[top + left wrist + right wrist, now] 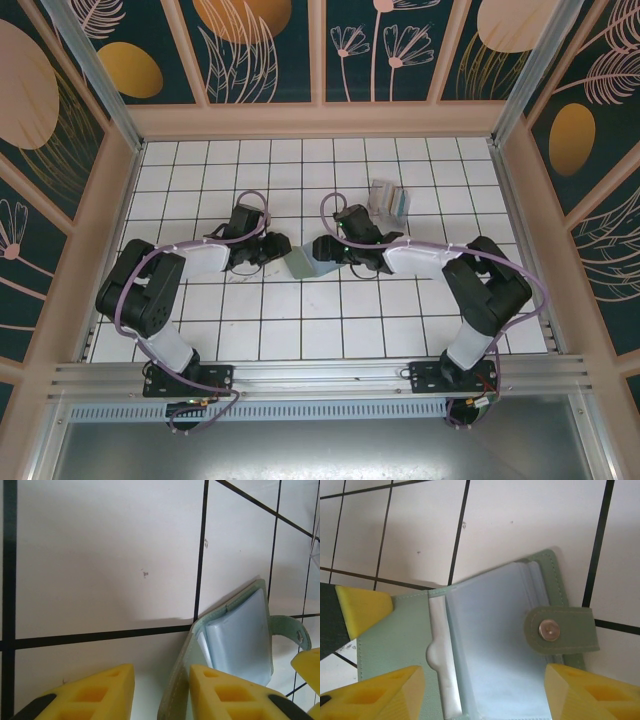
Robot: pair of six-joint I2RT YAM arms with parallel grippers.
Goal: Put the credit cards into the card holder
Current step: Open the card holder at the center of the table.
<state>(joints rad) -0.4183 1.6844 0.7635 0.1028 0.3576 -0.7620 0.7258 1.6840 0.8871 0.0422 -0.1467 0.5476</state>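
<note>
Your right gripper (482,672) fingers spread wide above open sage-green card holder (395,635); your left gripper (161,670) fingers apart, straddling its cover edge.

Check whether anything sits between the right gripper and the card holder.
Nothing visible does. The right gripper hangs open directly over the opened card holder, one finger on each side of its card section. The left gripper, also open, is at one edge of the holder.
</note>
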